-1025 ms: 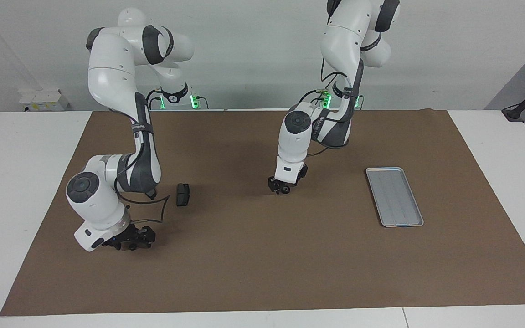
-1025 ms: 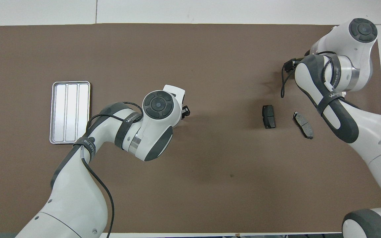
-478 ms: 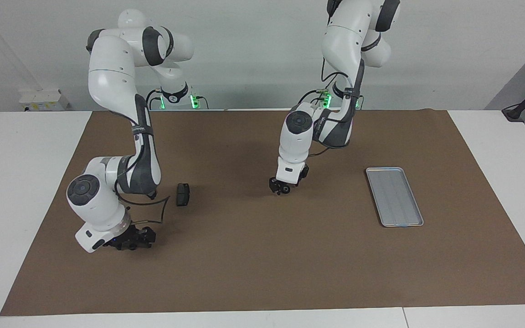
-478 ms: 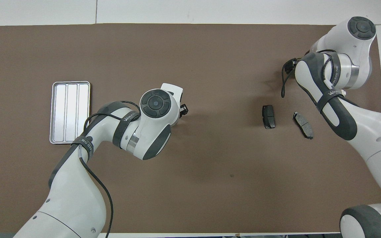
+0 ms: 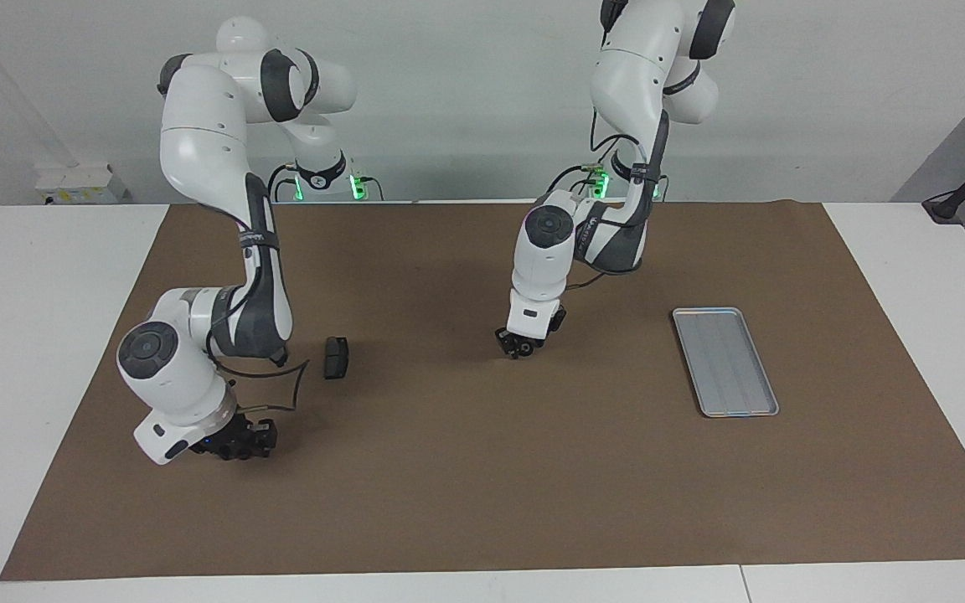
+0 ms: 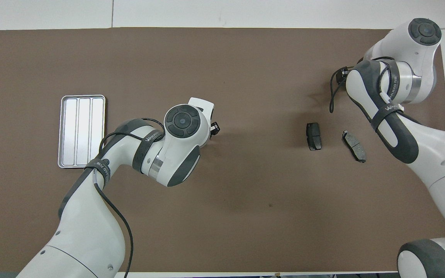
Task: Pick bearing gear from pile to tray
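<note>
The tray [image 5: 725,362] [image 6: 82,131] lies flat and bare toward the left arm's end of the table. What shows of the pile is two dark brake pads [image 6: 314,136] [image 6: 354,145] toward the right arm's end. Only one brake pad [image 5: 336,358] shows in the facing view. I cannot make out a bearing gear in either view. My left gripper [image 5: 518,350] [image 6: 215,129] points down at the brown mat [image 5: 482,486] mid-table, its tip at the mat. My right gripper [image 5: 235,446] hangs low over bare mat beside the pads, hidden under its own wrist in the overhead view.
The brown mat covers most of the white table [image 5: 47,276]. A black cable [image 5: 298,385] loops from the right wrist close to the nearer brake pad. Small boxes [image 5: 80,184] sit off the mat by the wall.
The right gripper's dark head looks narrower than a second ago, and its wrist has shifted slightly toward its own end of the table. The left arm has barely moved.
</note>
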